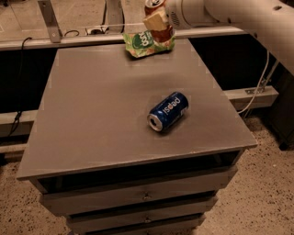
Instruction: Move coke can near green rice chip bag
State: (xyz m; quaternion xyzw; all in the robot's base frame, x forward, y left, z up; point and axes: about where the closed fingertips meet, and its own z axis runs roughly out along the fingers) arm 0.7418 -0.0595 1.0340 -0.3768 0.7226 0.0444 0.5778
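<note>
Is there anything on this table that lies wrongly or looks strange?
Yes: the blue Pepsi can lies on its side near the middle of the table, so it could roll. The gripper holds the coke can in the air over the green rice chip bag at the back edge.

A single camera is looking steeply down from the front at the whole tabletop (101, 105), at middling range, catching the hand (156, 21) gripping the coke can (162, 33) at the view's top edge.
</note>
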